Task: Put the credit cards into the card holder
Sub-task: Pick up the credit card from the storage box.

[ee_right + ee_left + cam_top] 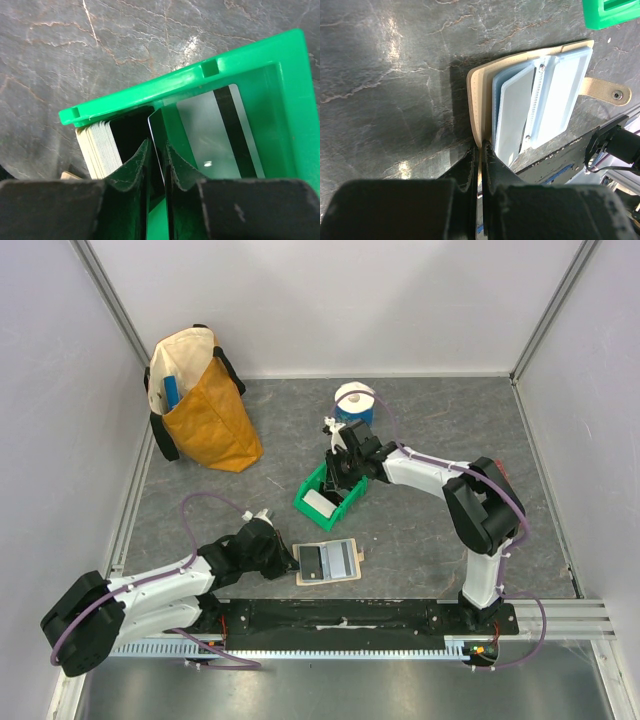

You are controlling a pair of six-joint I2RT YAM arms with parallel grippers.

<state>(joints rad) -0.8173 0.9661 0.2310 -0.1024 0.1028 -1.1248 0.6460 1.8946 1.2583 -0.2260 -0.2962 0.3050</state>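
The tan card holder (328, 562) (476, 100) lies open on the grey table, clear pockets up, tab to the right. My left gripper (288, 560) (482, 147) is shut on its tan left edge. My right gripper (343, 462) (158, 145) reaches down into the green bin (345, 502) (190, 80). Its jaws are narrowly open, straddling a dark credit card (156, 131) that stands on edge against the right finger. A stack of pale credit cards (97, 147) stands at the bin's left end. Another card with a dark stripe (220, 135) lies flat on the bin's floor.
A yellow and cream bag (205, 405) stands at the back left. A blue and white roll (354, 400) sits just behind the bin. Pale walls close in the table on three sides, and a black rail (350, 620) runs along the near edge.
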